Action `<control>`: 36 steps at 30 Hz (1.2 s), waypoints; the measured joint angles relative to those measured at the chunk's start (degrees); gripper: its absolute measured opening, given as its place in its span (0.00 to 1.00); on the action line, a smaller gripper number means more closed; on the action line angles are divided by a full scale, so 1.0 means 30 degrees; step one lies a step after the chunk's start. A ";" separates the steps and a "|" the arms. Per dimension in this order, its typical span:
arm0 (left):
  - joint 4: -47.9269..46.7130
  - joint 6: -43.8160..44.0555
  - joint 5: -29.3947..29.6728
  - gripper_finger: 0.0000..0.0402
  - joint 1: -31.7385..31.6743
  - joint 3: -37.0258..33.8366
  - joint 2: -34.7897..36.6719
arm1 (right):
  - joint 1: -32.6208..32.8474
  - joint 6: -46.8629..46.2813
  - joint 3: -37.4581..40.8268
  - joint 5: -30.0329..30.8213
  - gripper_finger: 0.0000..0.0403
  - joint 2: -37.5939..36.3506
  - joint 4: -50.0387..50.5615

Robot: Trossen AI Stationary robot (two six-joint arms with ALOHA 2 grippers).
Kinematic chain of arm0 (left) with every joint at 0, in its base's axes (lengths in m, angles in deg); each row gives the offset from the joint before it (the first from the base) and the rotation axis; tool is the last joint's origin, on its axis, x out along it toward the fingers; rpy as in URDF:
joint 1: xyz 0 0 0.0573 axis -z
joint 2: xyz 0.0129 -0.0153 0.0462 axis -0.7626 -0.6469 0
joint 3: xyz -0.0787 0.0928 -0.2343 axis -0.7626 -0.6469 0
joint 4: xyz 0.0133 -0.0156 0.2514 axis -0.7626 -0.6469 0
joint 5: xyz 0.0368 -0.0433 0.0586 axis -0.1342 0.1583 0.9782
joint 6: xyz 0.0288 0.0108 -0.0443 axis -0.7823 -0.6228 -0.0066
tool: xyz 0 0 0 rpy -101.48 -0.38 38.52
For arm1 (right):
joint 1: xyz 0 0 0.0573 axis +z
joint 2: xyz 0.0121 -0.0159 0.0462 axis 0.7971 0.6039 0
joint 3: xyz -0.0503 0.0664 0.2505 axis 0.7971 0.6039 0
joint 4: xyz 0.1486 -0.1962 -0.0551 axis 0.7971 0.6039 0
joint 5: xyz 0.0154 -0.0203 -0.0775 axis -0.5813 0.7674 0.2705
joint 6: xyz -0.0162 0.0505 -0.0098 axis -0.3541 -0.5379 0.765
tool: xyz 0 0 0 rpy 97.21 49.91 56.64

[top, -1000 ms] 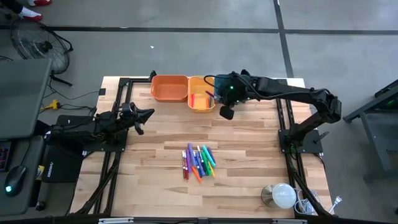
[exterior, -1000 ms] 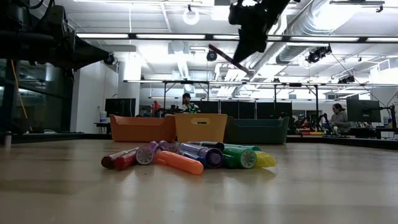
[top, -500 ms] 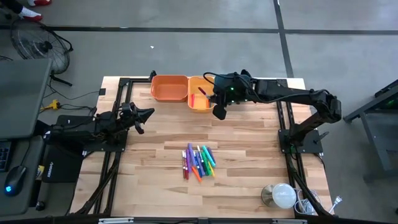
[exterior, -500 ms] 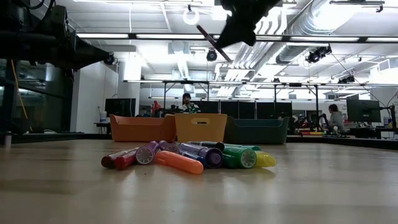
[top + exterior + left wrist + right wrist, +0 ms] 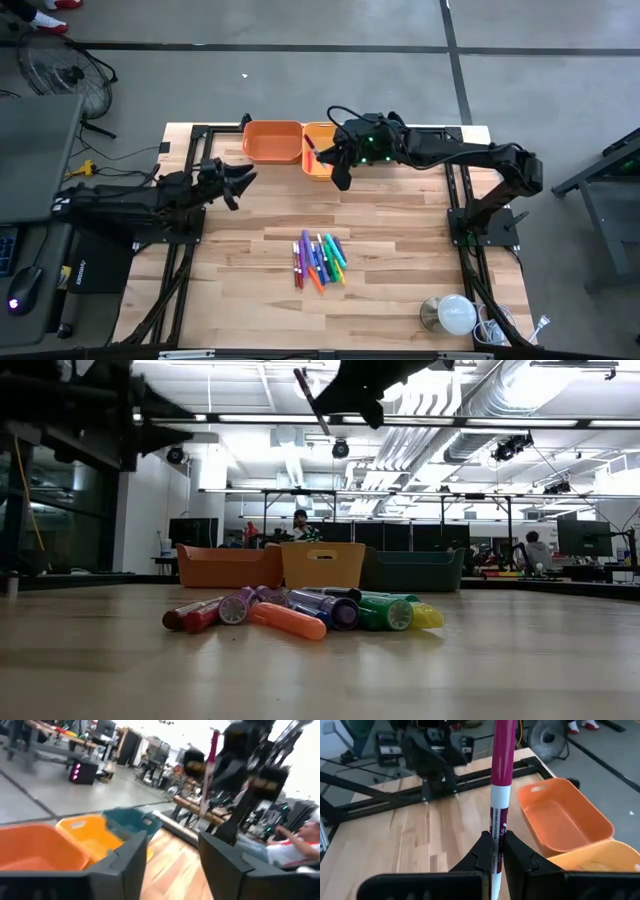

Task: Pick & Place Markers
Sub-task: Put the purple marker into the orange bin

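Note:
A pile of several coloured markers (image 5: 318, 262) lies on the wooden table near its middle, also seen in the low view as markers (image 5: 300, 612). My right gripper (image 5: 324, 160) is shut on a magenta-and-white marker (image 5: 502, 765), high over the yellow bin (image 5: 318, 168). That marker (image 5: 309, 398) shows slanting up near the top of the low view. My left gripper (image 5: 243, 178) hovers open and holds nothing at the table's left side, near the orange bin (image 5: 272, 142). Its fingers (image 5: 131, 865) stand apart. My right gripper pinches the marker's white barrel (image 5: 498, 827) between its two fingers, near the end away from the magenta part. The marker sticks out to either side of the fingertips, across the way the fingers point. It is lifted clear, slanting over the bins.
Orange, yellow and teal bins (image 5: 131, 821) stand side by side at the table's far edge; the yellow one holds a few markers. A white lamp-like object (image 5: 452, 314) sits at the near right corner. Black frame rails run along both sides.
My right gripper has carried the magenta marker toward the table's left, across the yellow bin, and tipped up nearer to level. My left gripper has risen, reached a little toward the table's middle, and opened.

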 joint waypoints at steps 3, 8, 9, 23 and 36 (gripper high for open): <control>0.1187 -0.0001 -0.0006 0.48 0.0000 0.0808 -0.1820 | 0.0138 0.0004 0.0007 -0.0221 0.04 0.0258 -0.0866; 0.2043 -0.0374 -0.0439 0.48 -0.0007 0.2302 -0.4536 | 0.0237 0.0094 0.0015 -0.0663 0.04 0.0251 -0.1756; 0.2575 -0.0381 -0.0686 0.48 -0.0017 0.2557 -0.5072 | 0.0237 0.0099 0.0015 -0.0883 0.04 0.0251 -0.1878; 0.4830 -0.0860 -0.5540 0.48 -0.1883 0.8129 -1.2404 | 0.0361 0.1024 0.0015 -0.1118 0.04 0.0396 -0.2207; 0.4796 -0.0808 -0.6446 0.48 -0.1872 1.0979 -1.5763 | 0.0361 0.1324 0.0015 -0.2247 0.04 0.0396 -0.2100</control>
